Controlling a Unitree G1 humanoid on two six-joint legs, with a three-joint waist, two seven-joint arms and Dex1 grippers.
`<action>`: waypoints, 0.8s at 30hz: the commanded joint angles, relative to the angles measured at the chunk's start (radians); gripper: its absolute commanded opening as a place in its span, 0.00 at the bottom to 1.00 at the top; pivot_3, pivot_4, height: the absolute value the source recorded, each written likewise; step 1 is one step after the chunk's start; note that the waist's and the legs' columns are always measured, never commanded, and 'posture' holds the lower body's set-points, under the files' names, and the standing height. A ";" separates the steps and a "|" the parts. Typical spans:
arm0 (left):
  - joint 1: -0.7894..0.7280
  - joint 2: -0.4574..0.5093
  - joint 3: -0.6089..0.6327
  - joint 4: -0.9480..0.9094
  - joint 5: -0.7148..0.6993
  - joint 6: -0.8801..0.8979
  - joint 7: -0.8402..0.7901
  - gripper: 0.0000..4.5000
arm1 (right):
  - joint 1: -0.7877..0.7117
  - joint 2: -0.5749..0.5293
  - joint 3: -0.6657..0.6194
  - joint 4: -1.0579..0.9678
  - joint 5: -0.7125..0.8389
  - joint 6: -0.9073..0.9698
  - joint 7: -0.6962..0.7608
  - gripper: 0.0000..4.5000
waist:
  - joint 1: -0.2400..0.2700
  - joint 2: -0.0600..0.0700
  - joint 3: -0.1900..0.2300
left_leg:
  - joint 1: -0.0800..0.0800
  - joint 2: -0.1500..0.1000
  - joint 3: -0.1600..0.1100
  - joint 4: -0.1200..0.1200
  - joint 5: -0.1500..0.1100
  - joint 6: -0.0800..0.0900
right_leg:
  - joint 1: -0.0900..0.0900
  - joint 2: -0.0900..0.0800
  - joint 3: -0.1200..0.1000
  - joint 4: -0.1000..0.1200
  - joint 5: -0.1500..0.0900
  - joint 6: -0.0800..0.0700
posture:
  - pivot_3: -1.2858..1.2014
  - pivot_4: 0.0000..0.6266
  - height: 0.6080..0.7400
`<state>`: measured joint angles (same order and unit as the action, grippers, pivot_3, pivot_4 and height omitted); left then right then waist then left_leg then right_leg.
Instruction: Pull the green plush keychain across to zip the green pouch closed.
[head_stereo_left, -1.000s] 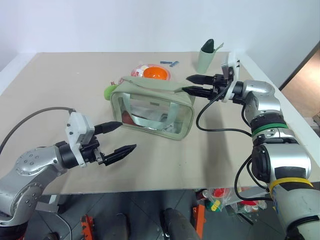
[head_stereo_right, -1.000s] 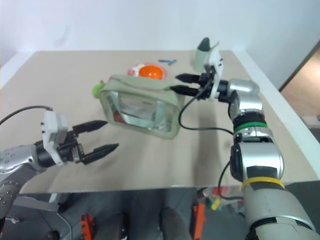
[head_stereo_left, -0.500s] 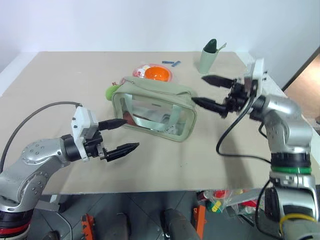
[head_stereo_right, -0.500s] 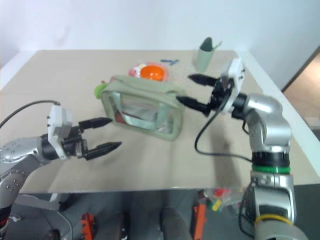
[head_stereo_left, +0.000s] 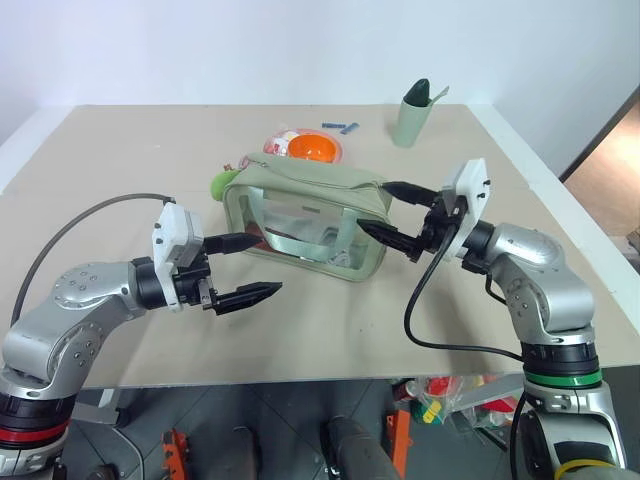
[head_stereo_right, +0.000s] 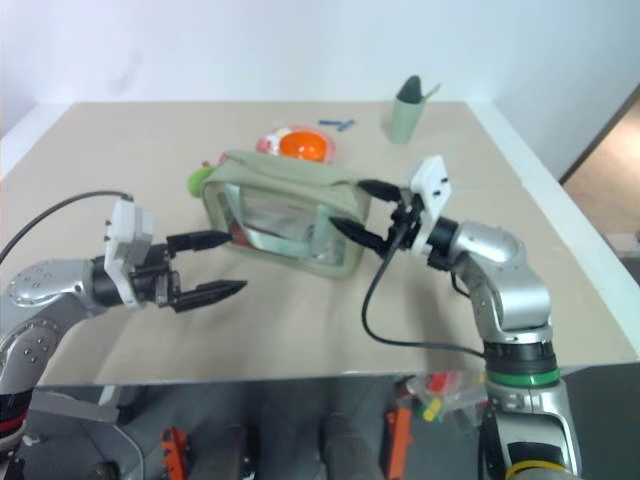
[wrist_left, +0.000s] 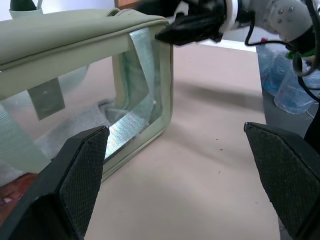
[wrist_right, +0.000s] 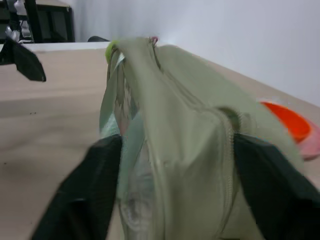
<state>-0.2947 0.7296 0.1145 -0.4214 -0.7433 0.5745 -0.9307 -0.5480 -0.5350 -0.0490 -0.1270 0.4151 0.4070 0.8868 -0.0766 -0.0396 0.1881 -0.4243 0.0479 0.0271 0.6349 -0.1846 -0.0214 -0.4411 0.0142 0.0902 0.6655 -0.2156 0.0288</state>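
**Head view: pouch end straddled, keychain untouched at the far end**

Head views show the right gripper (head_stereo_left: 392, 212) level at the near-right end of the green pouch (head_stereo_left: 305, 215), its two fingers spread, one above the top edge and one across the end wall. From the right wrist view the pouch end is seen between those fingers, but whether the fabric is actually pinched cannot be told. The left gripper (head_stereo_left: 243, 268) is held with its fingers wide apart and nothing between them, just in front of the pouch's clear window. The green plush keychain (head_stereo_left: 222, 183) is seen at the opposite end of the pouch from the right gripper, beyond the left gripper and apart from it. An orange bowl (head_stereo_left: 310, 149) lies behind the pouch, and a pale green cup (head_stereo_left: 411, 114) stands well beyond the right gripper.

The zipper pull is judged not yet taken. Risks are judged as follows: if the pouch end is only loosely braced, the whole pouch may be dragged along the table when the keychain is pulled. The soft charm may be squeezed out of the fingers, or its cord grabbed instead. The bowl may be knocked by a pouch pushed backward.
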 joint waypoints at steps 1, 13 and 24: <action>0.010 0.008 0.013 -0.033 0.005 -0.011 -0.001 1.00 | 0.004 0.001 -0.002 -0.017 -0.007 -0.038 -0.006 0.51 | 0.000 0.000 0.000 | 0.000 0.000 0.000 0.000 0.000 0.000 | 0.000 0.000 0.000 0.000 0.000 0.000 | 0.52 0.24 1.00; 0.049 0.012 0.031 -0.050 0.018 -0.016 0.018 1.00 | -0.022 0.000 0.032 0.021 -0.024 -0.150 0.071 0.01 | 0.000 0.000 0.000 | 0.000 0.000 0.000 0.000 0.000 0.000 | 0.000 0.000 0.000 0.000 0.000 0.000 | 0.52 0.24 1.00; 0.066 0.013 0.040 -0.051 0.023 -0.022 0.017 1.00 | -0.113 -0.050 -0.026 0.159 0.063 -0.295 0.311 0.01 | 0.001 0.000 0.000 | 0.000 0.000 0.000 0.000 0.000 0.000 | 0.000 0.000 0.000 0.000 0.000 0.000 | 0.52 0.24 1.00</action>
<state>-0.2312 0.7305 0.1245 -0.4445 -0.7218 0.5673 -0.9157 -0.6338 -0.5692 -0.0208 0.0435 0.4370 0.1396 1.1757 -0.0757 -0.0396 0.1881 -0.4244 0.0479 0.0269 0.6350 -0.1847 -0.0214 -0.4407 0.0141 0.0898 0.6654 -0.2159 0.0293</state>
